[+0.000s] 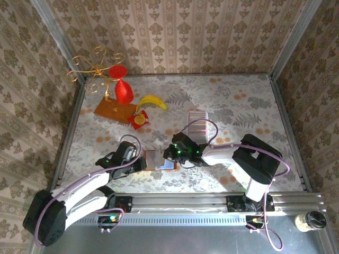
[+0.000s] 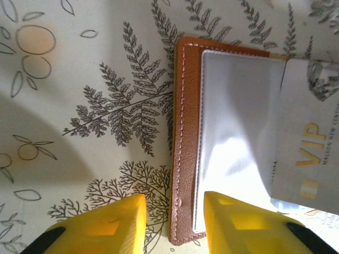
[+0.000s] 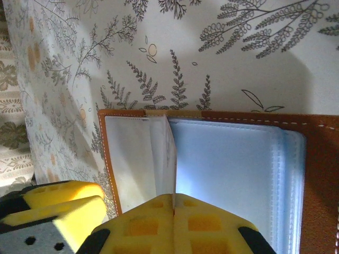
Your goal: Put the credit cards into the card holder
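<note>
The card holder [image 1: 159,160] lies open on the fern-print cloth, brown leather with clear sleeves [image 2: 233,116]. My left gripper [image 2: 175,211] stands open astride its stitched left edge [image 2: 185,132], one yellow finger on the cloth, the other over the sleeve. My right gripper [image 3: 174,197] is shut on a pale credit card [image 3: 161,153] held on edge over the holder's [image 3: 318,159] fold. The same card, printed VIP [image 2: 310,148], shows in the left wrist view. Other credit cards [image 1: 197,126] lie in a striped strip behind the right gripper [image 1: 172,153].
At the back left are an orange-brown board [image 1: 115,111], a red goblet [image 1: 123,89], a gold wire ornament [image 1: 95,69], a banana [image 1: 152,100] and a small red square [image 1: 140,120]. Metal-framed walls enclose the table.
</note>
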You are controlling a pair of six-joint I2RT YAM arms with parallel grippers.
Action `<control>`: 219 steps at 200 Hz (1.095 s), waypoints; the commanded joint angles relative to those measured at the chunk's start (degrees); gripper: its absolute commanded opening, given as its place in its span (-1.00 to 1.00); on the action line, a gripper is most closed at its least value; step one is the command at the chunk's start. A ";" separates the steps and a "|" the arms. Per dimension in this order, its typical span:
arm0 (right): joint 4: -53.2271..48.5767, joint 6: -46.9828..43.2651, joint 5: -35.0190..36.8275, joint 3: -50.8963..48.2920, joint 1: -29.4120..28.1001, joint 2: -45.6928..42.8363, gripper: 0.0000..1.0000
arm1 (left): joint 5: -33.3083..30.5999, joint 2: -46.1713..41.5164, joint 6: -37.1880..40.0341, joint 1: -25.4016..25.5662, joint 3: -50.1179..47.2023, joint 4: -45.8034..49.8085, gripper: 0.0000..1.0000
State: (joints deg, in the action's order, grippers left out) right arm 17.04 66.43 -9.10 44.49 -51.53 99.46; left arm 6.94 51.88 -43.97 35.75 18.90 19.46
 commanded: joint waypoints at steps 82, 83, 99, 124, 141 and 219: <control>1.99 -0.31 1.78 -2.81 0.18 -2.29 -1.00 | 6.44 9.85 1.24 1.58 7.60 -2.85 -0.31; 2.10 -0.28 1.71 -2.82 0.19 -2.27 -1.00 | 6.43 10.01 1.25 1.59 7.62 -2.94 -0.32; 3.59 0.34 1.04 -2.83 0.14 -1.73 -1.00 | 5.58 12.33 1.65 1.95 7.90 -2.89 -0.44; 6.15 1.07 0.78 -3.10 0.15 -1.40 -1.00 | 2.83 14.46 2.87 2.05 7.84 -1.13 -0.54; 6.92 0.98 0.54 -2.93 0.03 -1.07 -1.00 | 1.35 14.91 3.44 2.05 7.33 -0.24 -0.58; 6.82 1.22 1.45 -3.74 0.01 -0.49 -1.00 | 0.79 16.41 3.63 2.35 5.73 -1.07 -0.73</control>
State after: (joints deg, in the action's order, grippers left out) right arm 23.00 66.70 -8.62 42.04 -51.53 98.67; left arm 9.13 67.13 -41.69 37.54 25.43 17.17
